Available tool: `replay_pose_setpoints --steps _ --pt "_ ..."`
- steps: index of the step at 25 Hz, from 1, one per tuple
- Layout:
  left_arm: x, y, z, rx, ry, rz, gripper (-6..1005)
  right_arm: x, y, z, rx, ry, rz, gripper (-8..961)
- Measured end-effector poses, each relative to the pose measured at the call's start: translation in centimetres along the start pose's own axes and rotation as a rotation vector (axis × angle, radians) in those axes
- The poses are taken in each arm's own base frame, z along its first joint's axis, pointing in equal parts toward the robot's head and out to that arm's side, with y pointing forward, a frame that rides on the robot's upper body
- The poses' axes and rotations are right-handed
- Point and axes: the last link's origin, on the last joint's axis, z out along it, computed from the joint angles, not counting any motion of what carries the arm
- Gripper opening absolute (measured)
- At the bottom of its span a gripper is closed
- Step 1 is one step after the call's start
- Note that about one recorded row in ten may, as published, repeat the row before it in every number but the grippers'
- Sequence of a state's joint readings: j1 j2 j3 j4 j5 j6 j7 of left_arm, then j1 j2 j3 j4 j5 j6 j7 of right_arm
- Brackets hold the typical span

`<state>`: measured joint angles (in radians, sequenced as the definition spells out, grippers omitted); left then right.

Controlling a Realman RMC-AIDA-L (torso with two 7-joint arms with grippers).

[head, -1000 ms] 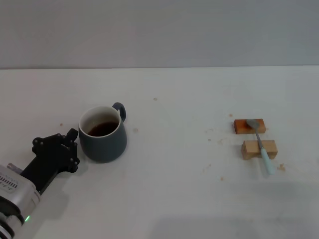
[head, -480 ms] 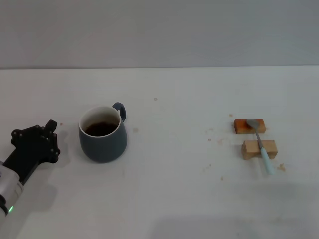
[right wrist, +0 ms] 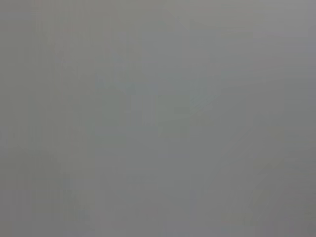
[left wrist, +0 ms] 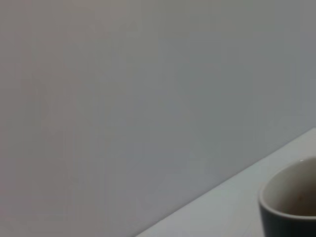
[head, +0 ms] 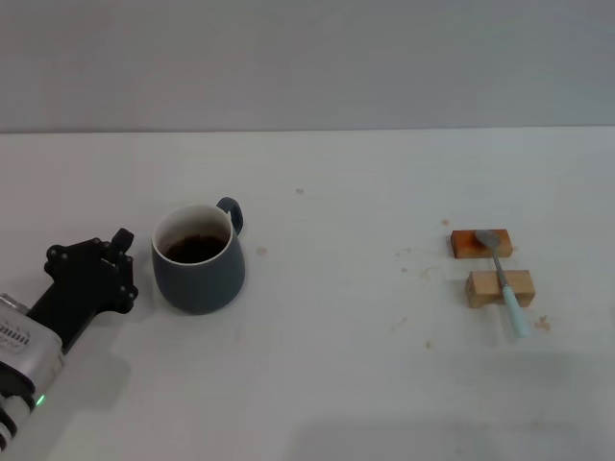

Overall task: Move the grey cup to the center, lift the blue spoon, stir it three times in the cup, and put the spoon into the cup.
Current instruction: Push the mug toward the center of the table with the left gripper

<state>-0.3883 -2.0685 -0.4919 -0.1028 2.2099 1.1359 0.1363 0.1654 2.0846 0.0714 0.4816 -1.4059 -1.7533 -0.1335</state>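
A white table (head: 327, 384) bears the grey cup (head: 199, 269) and two wooden blocks (head: 490, 264).

The left arm reaches in from the lower left of the head view, forearm angled up and rightward, its black end effector (head: 113, 264) at left-centre. The right arm is out of view.

grey cup (head: 199, 274): slate-grey, white inside, brown liquid | blue spoon (head: 504, 281): pale-blue handle, silvery bowl
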Motion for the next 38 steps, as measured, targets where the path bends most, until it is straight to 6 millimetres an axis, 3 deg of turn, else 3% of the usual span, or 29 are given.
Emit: replay_pose_setpoints --steps 13,25,29,38 --pt "0.7 1.3 0.6 -0.054 0.025 -0.001 -2 0.0 0.2 0.1 -0.005 -0.001 0.004 707" --pt "2.2 4.7 0.9 -0.184 0.081 -0.024 -2 0.0 0.2 0.0 -0.006 0.000 0.006 708" --pt "2.3 5.1 0.9 -0.199 0.088 -0.021 -2 0.0 0.2 0.0 -0.005 0.001 0.006 708" --pt "1.9 3.6 1.5 -0.137 0.057 -0.005 -2 0.0 0.1 -0.1 -0.002 0.003 0.003 708"
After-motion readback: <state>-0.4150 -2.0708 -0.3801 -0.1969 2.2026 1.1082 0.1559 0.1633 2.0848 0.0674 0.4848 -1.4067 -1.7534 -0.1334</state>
